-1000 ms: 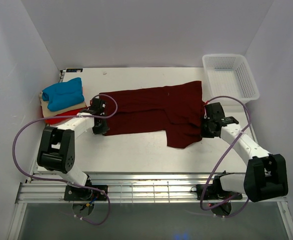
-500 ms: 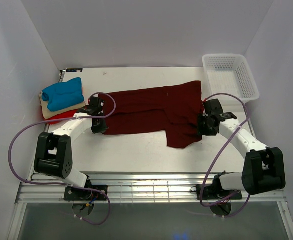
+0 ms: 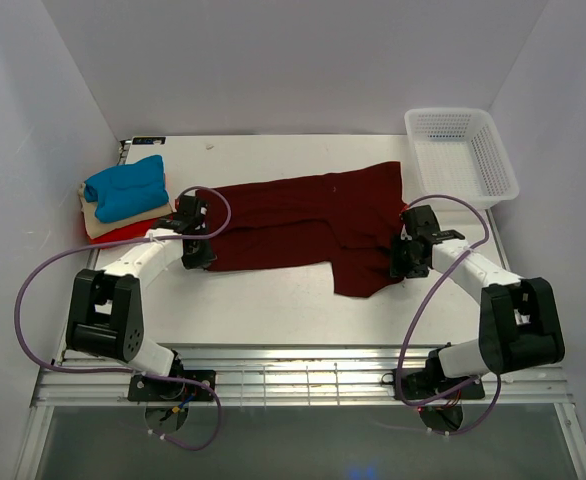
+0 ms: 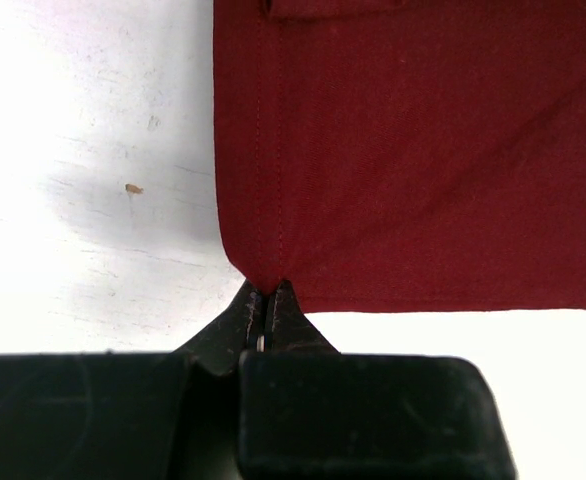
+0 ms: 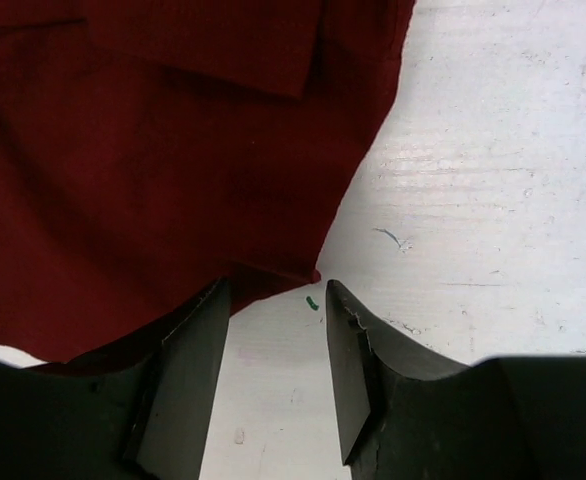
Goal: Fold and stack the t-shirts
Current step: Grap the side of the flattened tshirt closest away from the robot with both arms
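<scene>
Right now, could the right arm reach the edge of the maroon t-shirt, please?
Probably yes: the right tool is open, the hem of the maroon t-shirt lies just ahead of its gap, and only table shows between.

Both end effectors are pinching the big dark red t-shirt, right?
Not quite. Only the left end effector is shut on the large dark maroon cloth t-shirt, at its corner. The right wrist view shows the right end effector open, beside the shirt's edge.
</scene>
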Available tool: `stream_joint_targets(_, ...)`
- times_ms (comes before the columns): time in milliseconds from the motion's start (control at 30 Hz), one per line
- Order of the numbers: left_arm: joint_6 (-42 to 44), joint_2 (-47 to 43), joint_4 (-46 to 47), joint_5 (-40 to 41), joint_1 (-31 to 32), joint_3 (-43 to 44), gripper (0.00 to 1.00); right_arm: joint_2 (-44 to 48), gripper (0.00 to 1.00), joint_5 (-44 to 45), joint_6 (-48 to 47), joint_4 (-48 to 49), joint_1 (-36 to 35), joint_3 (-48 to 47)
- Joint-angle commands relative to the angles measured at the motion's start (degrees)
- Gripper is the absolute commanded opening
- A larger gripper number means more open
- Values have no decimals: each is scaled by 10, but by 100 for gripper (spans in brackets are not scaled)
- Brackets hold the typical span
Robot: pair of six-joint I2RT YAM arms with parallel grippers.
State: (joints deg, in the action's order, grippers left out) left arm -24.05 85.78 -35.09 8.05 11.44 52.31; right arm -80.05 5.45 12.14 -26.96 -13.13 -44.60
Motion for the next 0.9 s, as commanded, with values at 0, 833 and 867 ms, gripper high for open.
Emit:
stream_joint_targets(0,-2,-28,-3,5,-3,-9,0,-12,49,-14,-9,40,5,13)
stream_joint_targets(833,-4,-31,-5,6,-3,5,0,58,8,-23,-23,-152,6,-113)
stream_joint_targets(867,-6,-32,-7,6,-2,9,0,53,8,-25,-24,-156,6,-124)
